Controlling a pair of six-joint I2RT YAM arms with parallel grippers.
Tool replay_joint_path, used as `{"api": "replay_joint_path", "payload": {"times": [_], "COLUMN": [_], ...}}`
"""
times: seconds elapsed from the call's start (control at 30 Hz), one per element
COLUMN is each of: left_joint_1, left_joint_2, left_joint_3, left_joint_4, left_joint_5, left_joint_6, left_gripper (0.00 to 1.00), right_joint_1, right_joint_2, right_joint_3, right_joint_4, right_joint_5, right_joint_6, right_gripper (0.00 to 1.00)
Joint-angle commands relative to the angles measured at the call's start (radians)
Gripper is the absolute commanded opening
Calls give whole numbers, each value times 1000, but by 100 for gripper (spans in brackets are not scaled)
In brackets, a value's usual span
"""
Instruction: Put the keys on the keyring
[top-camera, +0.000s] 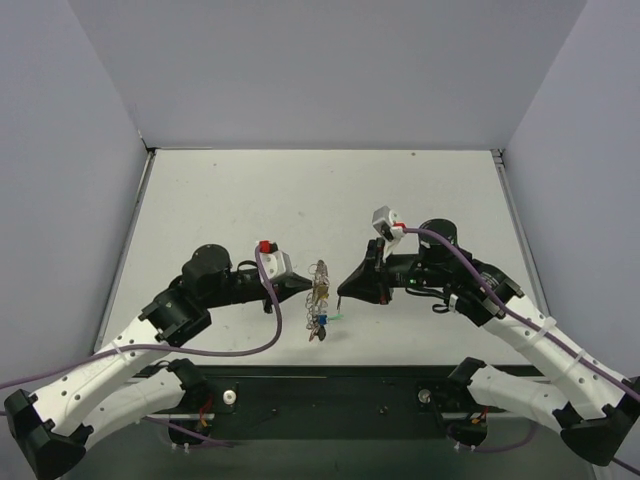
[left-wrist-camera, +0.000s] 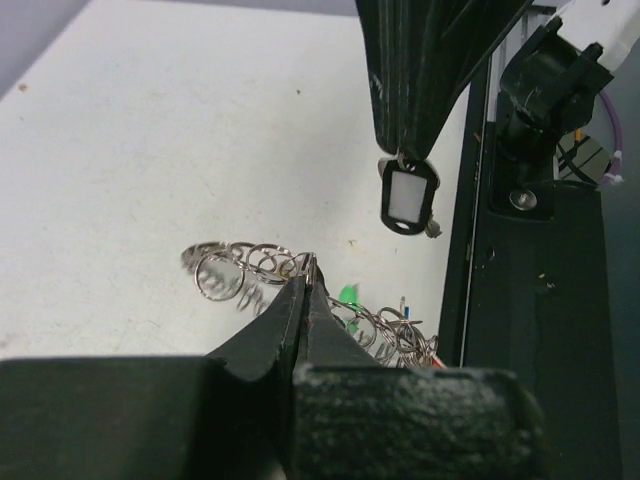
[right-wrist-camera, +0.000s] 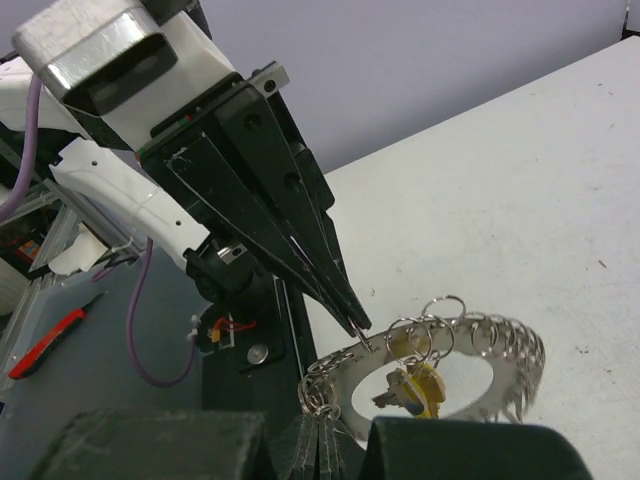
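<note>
Right wrist: key tag seemingly pinched.

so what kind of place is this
probably a robot lab test cell: a white table boxed in by plain grey panels, with a left arm and right arm bolted at its near edge

A silvery metal keyring (right-wrist-camera: 500, 345) with a shiny coiled rim carries keys (right-wrist-camera: 425, 385) with smooth coloured plastic heads. The key tag (left-wrist-camera: 405, 197) is glossy black plastic around a white insert. The table (top-camera: 300, 200) is matt white, and the left gripper (right-wrist-camera: 356, 328) is dull, scuffed black.
</note>
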Motion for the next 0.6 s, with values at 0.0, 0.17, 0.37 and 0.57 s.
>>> {"api": "replay_joint_path", "payload": {"times": [0.0,0.17,0.37,0.57], "left_joint_1": [-2,-2,-2,-2], "left_joint_2": [-23,-24,-32,-15], "left_joint_3": [42,48,53,71], "left_joint_4": [146,103,75,43], "left_joint_5": [40,47,17,4], "left_joint_6": [24,24,32,32], "left_gripper": [0,0,0,0], "right_joint_1": [10,48,87,123], "right_joint_2": [27,83,111,140], "right_joint_3": [60,100,120,146], "right_joint_4": [53,25,20,17], "right_joint_5": [-33,54,141,189], "right_joint_6": [-6,-10,-12,-22], "right_gripper": [0,0,0,0]}}
